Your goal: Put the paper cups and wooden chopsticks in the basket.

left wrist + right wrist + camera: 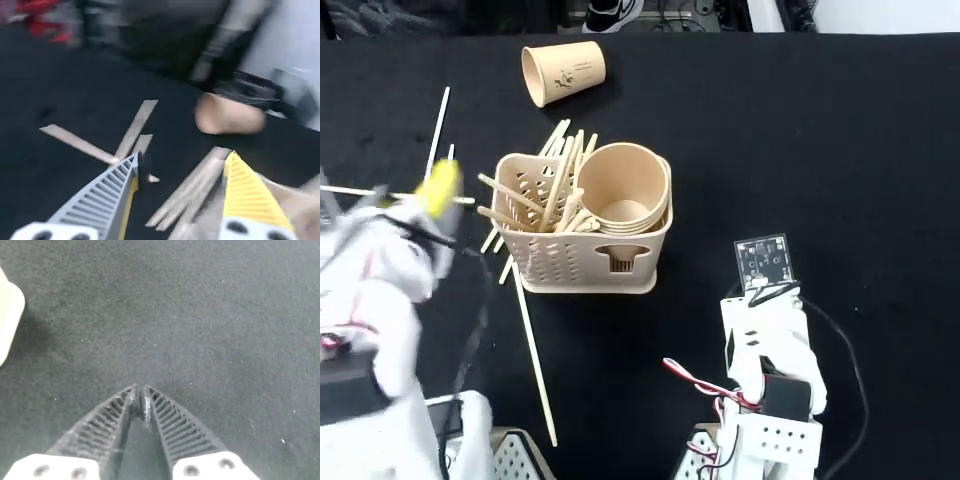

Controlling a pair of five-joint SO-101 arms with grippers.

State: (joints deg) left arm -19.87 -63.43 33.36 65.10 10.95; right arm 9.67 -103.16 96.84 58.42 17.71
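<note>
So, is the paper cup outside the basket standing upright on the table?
No, the paper cup lies on its side on the black table, apart from the basket.

Dark cables point(685, 18) lie beyond the far edge of the black table point(840, 130).

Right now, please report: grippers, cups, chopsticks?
Left gripper open, above loose chopsticks. Right gripper shut, over the table. One paper cup lies on its side outside the basket. No obstacle seen.
</note>
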